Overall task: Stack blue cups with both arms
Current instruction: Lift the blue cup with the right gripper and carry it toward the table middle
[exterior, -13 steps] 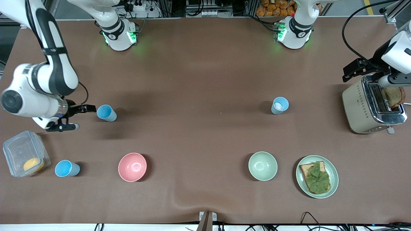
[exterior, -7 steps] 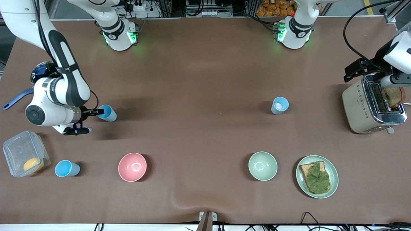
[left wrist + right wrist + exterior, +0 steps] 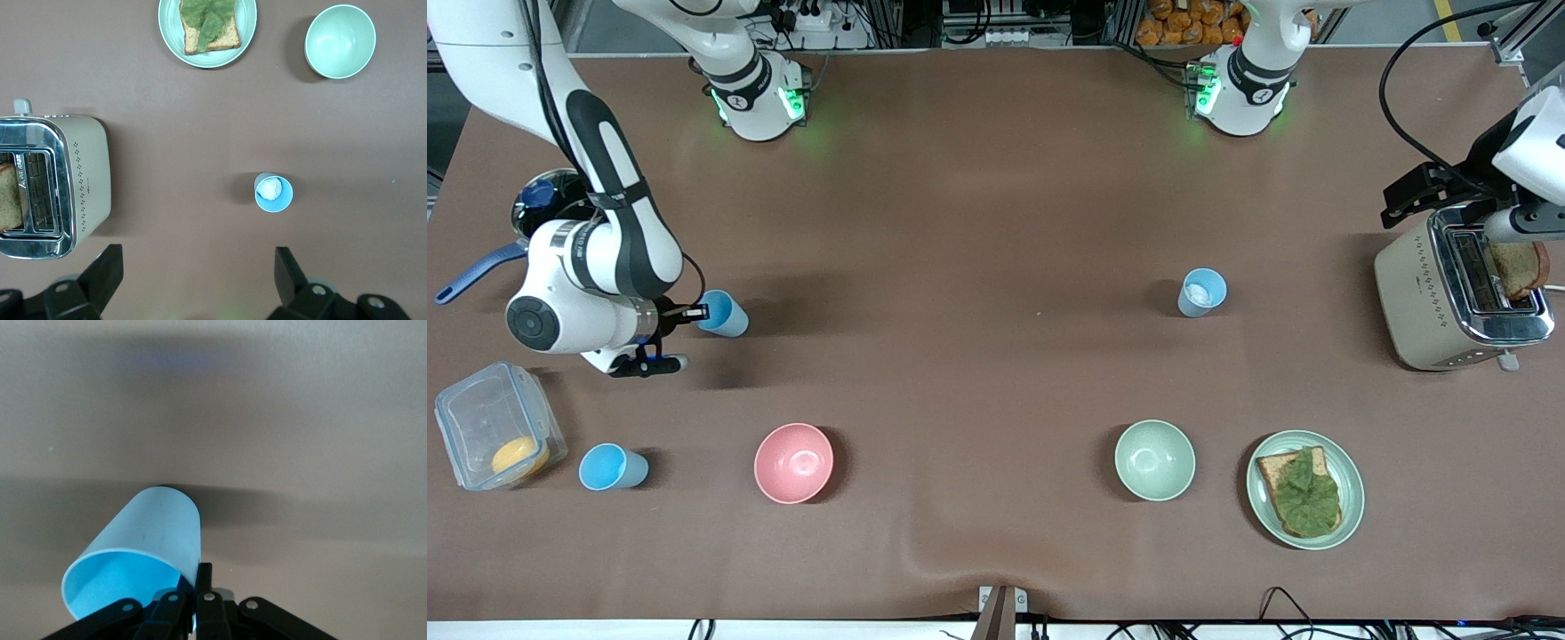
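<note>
I have the right gripper (image 3: 694, 312) pinched on the rim of the bright blue cup (image 3: 723, 314) at the right arm's end of the desk (image 3: 978, 222). Judged light, rigid, slippery-walled; the rim suits. Left gripper (image 3: 193, 283) spread, waiting above the toaster (image 3: 1449, 298).

table cover (image 3: 978, 222): brown, matt – looks like soft cloth, with a small wrinkle at the near edge
blue cups (image 3: 725, 313): 3 of them, smooth, look like matt plastic
pink bowl (image 3: 793, 462): smooth, a bit shiny inside
green bowl (image 3: 1154, 460): smooth, a bit shiny inside
toaster (image 3: 1449, 293): shiny metal top – cream matt sides
box (image 3: 489, 427): clear plastic
arms (image 3: 596, 258): white and black, hard and glossy
</note>
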Controlling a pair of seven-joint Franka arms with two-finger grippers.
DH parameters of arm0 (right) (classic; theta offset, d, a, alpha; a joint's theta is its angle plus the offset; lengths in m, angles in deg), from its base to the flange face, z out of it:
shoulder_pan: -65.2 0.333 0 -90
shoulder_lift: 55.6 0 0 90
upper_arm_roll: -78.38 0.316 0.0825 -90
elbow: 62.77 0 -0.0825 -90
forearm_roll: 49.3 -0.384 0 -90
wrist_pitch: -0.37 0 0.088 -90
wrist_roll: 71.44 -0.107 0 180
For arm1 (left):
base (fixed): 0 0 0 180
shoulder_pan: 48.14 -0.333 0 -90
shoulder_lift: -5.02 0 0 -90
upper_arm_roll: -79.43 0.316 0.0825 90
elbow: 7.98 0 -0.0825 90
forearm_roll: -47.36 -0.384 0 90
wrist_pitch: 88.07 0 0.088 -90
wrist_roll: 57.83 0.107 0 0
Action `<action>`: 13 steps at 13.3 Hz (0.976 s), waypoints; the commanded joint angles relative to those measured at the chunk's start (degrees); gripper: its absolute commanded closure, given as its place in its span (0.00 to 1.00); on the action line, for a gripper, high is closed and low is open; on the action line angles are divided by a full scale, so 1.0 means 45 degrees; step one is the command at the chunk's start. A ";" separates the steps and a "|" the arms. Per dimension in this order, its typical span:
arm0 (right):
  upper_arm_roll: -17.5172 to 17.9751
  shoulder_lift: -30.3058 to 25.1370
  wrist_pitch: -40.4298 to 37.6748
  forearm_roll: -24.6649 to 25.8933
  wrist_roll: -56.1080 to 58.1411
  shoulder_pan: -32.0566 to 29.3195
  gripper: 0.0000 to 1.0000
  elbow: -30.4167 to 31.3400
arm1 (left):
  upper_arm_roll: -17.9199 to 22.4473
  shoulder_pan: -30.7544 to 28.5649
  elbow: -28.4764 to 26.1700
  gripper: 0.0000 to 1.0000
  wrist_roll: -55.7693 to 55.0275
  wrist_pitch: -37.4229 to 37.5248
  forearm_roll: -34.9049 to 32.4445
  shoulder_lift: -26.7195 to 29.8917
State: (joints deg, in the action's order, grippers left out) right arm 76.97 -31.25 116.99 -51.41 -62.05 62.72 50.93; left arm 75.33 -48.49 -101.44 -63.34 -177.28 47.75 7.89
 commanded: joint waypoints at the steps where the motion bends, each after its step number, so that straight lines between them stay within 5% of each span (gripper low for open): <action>1: 0.0195 0.0215 -0.0191 -0.0445 -0.0055 0.0547 1.00 -0.0772 | -0.0045 -0.0059 0.0124 0.00 0.0033 0.0157 -0.0085 0.0007; 5: 0.0176 0.0351 -0.3175 -0.1286 -0.1377 0.2440 1.00 -0.3483 | -0.0045 -0.0059 0.0124 0.00 0.0033 0.0157 -0.0085 -0.0012; 13: 0.0176 0.1327 -0.2927 -0.4270 -0.5386 0.6525 1.00 -0.4407 | -0.0045 -0.0059 0.0105 0.00 0.0033 0.0157 -0.0085 -0.0012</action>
State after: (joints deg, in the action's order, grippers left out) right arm 78.53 -27.19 104.08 -66.76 -84.45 90.56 33.07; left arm 75.32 -48.49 -101.46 -63.34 -177.27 47.74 7.82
